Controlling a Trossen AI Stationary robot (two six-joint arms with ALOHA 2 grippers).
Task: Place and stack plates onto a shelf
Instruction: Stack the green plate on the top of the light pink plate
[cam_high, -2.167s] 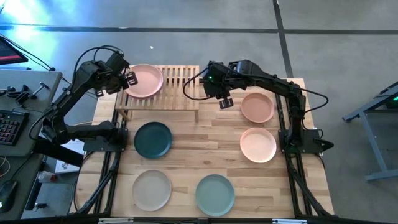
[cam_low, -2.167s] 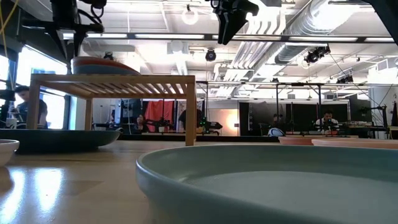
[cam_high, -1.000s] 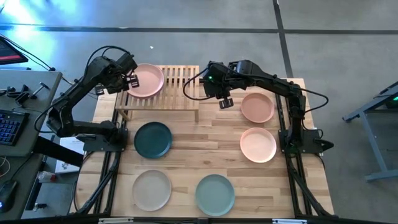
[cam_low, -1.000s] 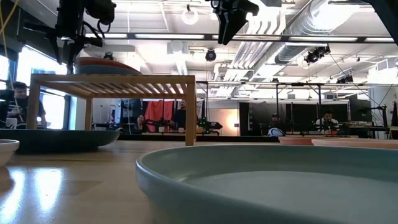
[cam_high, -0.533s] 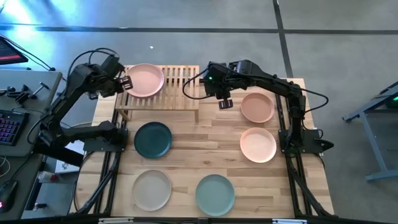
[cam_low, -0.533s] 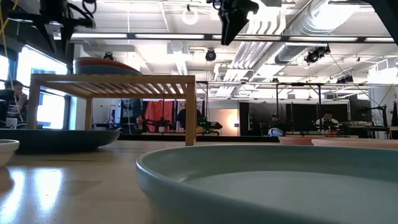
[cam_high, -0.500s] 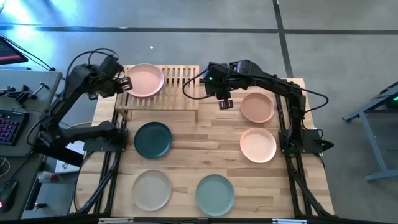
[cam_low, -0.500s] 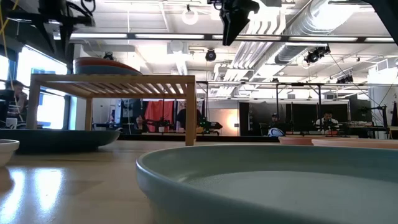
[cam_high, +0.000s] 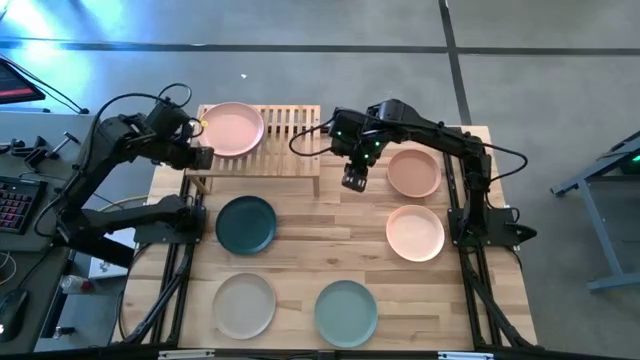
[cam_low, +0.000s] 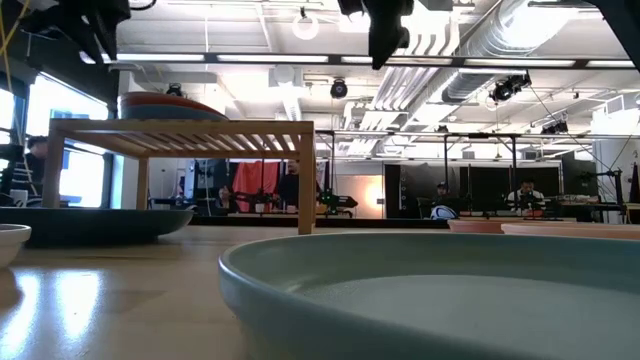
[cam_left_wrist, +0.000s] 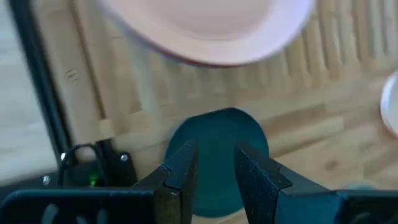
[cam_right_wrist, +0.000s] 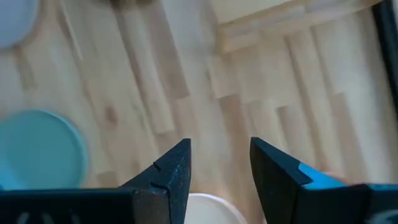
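Note:
A stack of plates, a peach-pink one (cam_high: 233, 128) on top, rests on the left half of the slatted wooden shelf (cam_high: 285, 140); the low view shows the stack (cam_low: 165, 104) edge-on. On the table lie a dark teal plate (cam_high: 246, 224), a beige one (cam_high: 244, 305), a sage green one (cam_high: 346, 313) and two peach-pink ones (cam_high: 414, 172) (cam_high: 415, 232). My left gripper (cam_high: 203, 157) hangs open off the shelf's left end, behind and left of the teal plate (cam_left_wrist: 214, 146). My right gripper (cam_high: 351, 182) hangs open off the shelf's right end, holding nothing (cam_right_wrist: 214, 168).
The shelf's right half (cam_high: 298, 128) is bare slats. Bare tabletop (cam_high: 330, 235) lies between the teal plate and the right-hand peach-pink plates. A side table with a keyboard (cam_high: 15, 205) stands left of the table.
My left gripper has drawn back from the stack on the shelf, toward the table's near edge, rising a little and turning. The stack has stayed put. My right gripper has rolled about its own axis while staying by the shelf's right end.

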